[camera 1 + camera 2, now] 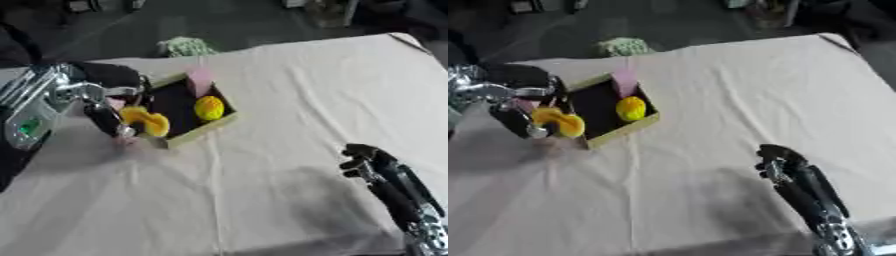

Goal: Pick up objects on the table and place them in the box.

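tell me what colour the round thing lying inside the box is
Yellow, seen best in the left eye view.

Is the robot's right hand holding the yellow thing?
No, the right hand is down near the lower corner over the bare cloth; the yellow thing is at the left hand by the box.

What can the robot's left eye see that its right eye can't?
Only the left eye view shows the big silver arm part with a green patch at the left edge. Only the right eye view shows more of the right arm's silver wrist near the bottom. Both show the box on the cloth-covered table, a yellow thing and a pink thing inside it, the left hand holding an orange-yellow thing at the box's edge, and the right hand idle.
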### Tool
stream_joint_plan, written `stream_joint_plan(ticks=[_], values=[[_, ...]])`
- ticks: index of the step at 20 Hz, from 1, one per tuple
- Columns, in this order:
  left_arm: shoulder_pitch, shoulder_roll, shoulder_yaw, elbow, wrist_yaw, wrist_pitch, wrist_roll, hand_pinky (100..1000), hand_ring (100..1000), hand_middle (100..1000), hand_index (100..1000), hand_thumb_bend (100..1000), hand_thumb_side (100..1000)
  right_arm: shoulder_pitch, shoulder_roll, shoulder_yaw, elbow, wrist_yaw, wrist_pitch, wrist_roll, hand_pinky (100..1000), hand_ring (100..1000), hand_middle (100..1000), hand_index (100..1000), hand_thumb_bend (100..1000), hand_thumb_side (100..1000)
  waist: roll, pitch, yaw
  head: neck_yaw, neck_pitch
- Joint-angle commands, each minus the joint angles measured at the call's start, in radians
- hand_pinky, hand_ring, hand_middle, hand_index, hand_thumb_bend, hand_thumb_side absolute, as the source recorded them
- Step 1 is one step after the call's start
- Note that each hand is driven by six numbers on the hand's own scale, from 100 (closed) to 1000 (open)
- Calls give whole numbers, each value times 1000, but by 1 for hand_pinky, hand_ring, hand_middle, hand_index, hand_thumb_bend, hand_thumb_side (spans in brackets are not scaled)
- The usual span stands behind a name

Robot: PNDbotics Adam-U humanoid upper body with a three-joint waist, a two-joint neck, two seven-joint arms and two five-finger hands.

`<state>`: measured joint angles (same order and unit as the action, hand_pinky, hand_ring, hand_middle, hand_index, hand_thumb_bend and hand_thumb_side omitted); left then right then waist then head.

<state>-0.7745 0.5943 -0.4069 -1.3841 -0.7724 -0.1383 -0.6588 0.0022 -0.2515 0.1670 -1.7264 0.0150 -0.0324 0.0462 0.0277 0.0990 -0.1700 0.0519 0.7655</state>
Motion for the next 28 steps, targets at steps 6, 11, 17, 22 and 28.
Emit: stream_joint_plan(ticks=[6, 11, 17, 22, 28], values=[[-81, -160, 54, 274, -194, -8, 253, 689, 586, 603, 771, 418, 246, -3, -6, 2, -17, -4, 0, 6, 679, 682, 725, 797, 100, 633, -5, -12, -16, 14, 5], [-70, -156, 44, 281, -204, -32, 279, 752, 698, 729, 880, 678, 412, -2, -7, 1, -17, -4, 1, 4, 679, 682, 725, 797, 100, 634, -3, -11, -16, 10, 5], [-48, -34, 52, 88, -48, -12, 152, 762, 696, 730, 880, 681, 456, 0, -9, -4, -17, -1, 1, 1, 680, 682, 725, 798, 100, 631, 0, -13, -4, -3, 5], [1, 93, 76, -62, 56, 24, 0, 760, 693, 724, 868, 473, 308, 2, -13, -7, -17, 2, 1, -3, 680, 682, 725, 798, 100, 634, 7, -13, 10, -12, 5], [68, 117, 66, -5, 25, 38, -112, 750, 686, 721, 864, 402, 248, 0, -13, -8, -17, 4, 2, -5, 680, 682, 724, 798, 100, 642, 6, -11, 15, -17, 5]])
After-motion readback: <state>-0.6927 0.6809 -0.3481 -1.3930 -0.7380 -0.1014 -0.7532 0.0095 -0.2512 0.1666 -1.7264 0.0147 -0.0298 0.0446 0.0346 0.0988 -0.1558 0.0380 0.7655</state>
